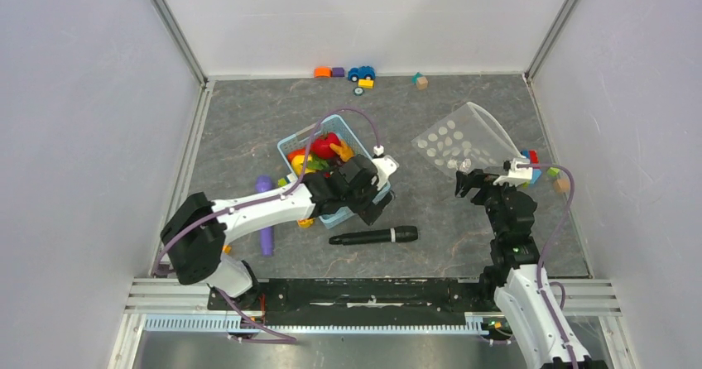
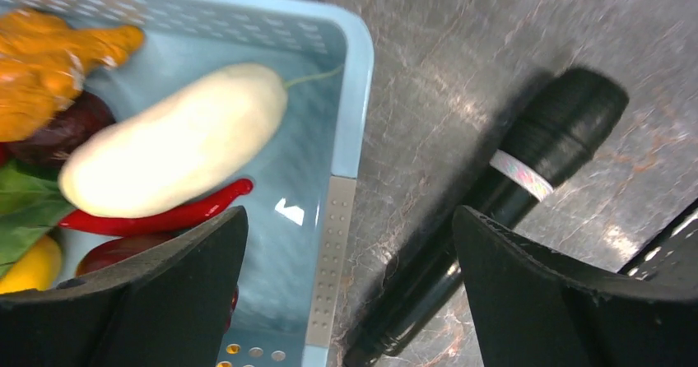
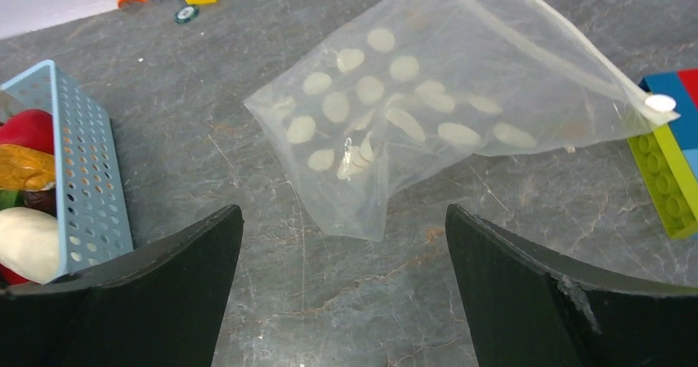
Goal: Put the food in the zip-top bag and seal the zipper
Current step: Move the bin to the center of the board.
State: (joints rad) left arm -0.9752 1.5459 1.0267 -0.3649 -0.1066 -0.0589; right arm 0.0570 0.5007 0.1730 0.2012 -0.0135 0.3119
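My left jaws hang spread, the nearer pair; the white oblong (image 2: 173,141) lies slantwise, ahead-left of them. My right jaws are spread too.

Between basket (image 3: 86,178) and bag (image 3: 411,112) the table (image 3: 197,161) is bare and gives room to pass. A black cylinder (image 2: 527,169) lies close beside the basket's corner. Blocks (image 3: 663,178) lie just beside the bag's right corner.

Grey marbled tabletop (image 1: 248,121); plain white walls (image 1: 372,13); even light.
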